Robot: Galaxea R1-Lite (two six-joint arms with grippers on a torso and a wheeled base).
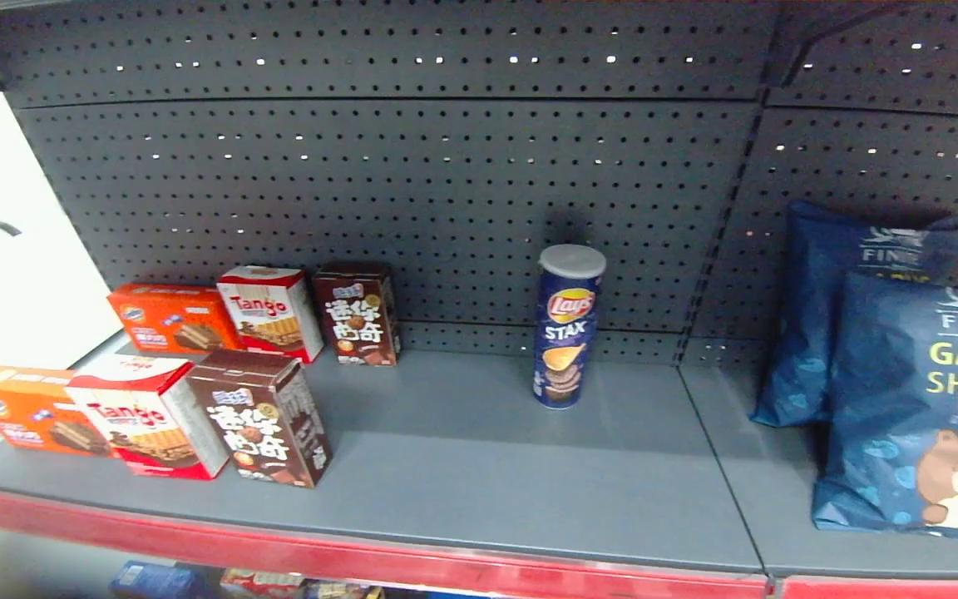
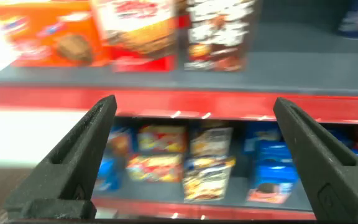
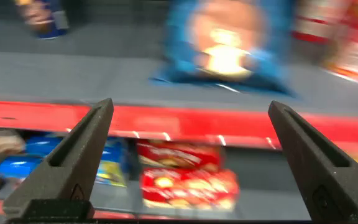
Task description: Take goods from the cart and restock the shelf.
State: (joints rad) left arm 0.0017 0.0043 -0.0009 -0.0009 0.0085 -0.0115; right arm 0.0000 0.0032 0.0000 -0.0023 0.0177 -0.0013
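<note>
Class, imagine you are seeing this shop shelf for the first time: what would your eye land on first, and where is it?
The blue chip can stands upright and alone in the middle of the grey shelf. To its right, two big blue snack bags lean one behind the other. At the left end, six small boxes sit in two rows of orange, red-and-white and brown.

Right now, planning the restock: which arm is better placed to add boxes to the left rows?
Left, probably: the left gripper, open, faces the boxes; the right gripper faces the bag.
</note>
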